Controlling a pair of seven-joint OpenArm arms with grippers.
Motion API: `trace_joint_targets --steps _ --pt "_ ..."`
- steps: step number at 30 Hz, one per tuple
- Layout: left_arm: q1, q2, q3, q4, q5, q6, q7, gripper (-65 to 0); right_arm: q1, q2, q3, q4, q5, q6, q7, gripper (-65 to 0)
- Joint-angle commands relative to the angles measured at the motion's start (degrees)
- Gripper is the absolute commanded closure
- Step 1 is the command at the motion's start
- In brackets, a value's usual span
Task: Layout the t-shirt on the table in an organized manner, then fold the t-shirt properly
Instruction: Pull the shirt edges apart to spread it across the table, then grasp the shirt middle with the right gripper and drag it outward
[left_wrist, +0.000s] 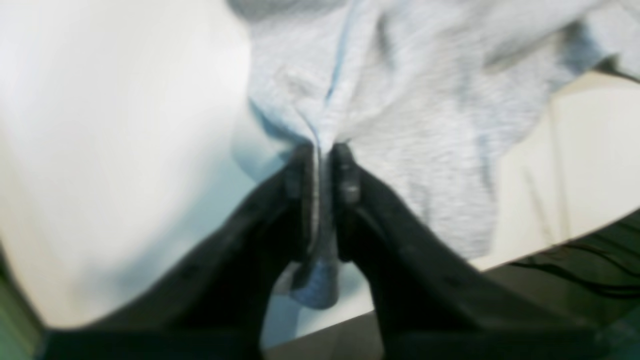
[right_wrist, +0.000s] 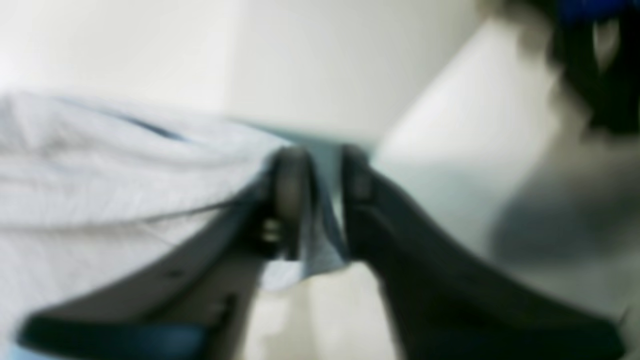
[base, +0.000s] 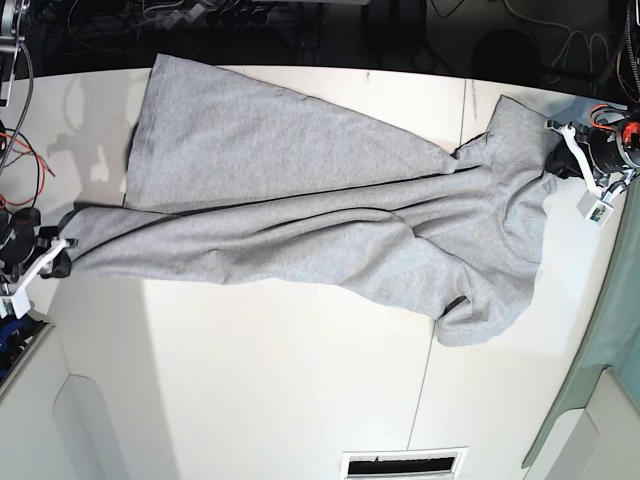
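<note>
White table (base: 250, 400), smooth, with a thin dark seam (base: 464, 110) near its right end. Directly on it: one light heather-grey t-shirt (base: 300, 215), stretched left to right across the far half, creased, right end bunched; lettering not visible.

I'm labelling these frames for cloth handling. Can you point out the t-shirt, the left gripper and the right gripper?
t-shirt (base: 300, 215): base view, middle of the stretched grey cloth.
left gripper (left_wrist: 324, 152): left wrist view, between the fingertips, where cloth is pinched.
right gripper (right_wrist: 322, 162): right wrist view, between the fingertips, on the cloth edge.
</note>
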Motion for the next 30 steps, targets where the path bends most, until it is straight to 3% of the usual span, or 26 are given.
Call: trace_joint_targets --steps 1,3,7,11,17,21,24,30 --pt "-0.4 -1.4 -0.6 0.6 -1.3 -0.4 -0.6 -13.2 0.1 0.9 0.6 0.9 0.7 -0.2 1.5 -22.0" --pt "-0.4 -1.4 -0.6 0.6 -2.9 -0.4 -0.6 -13.2 -1.5 0.5 0.6 1.0 1.0 -0.1 2.9 -26.4" --pt "-0.4 -1.4 -0.6 0.6 -3.8 -0.4 -0.5 -13.2 -1.2 0.0 0.6 1.8 4.9 0.6 7.9 -26.5" --pt "-0.4 -1.4 -0.6 0.6 -3.8 -0.4 0.9 -13.2 2.5 -3.9 0.6 4.0 4.9 3.2 8.3 -26.6" --pt "-0.5 -1.4 -0.6 0.6 -3.8 -0.4 0.9 -14.4 8.6 -14.6 -3.1 4.1 2.3 3.5 8.6 -26.6" --pt "-0.4 -1.4 -0.6 0.6 -3.8 -0.4 0.9 -18.2 11.3 -21.7 -12.2 0.1 -6.4 3.1 15.8 -26.6" --pt "-0.1 -1.4 -0.6 0.6 -3.9 -0.3 1.2 -18.1 14.2 -27.5 -17.9 -8.7 -12.0 1.5 22.3 -26.6" --pt "0.7 -1.4 -0.6 0.6 -5.2 0.1 1.2 -18.1 21.5 -38.0 -24.3 -31.1 -19.3 3.2 30.0 -26.6"
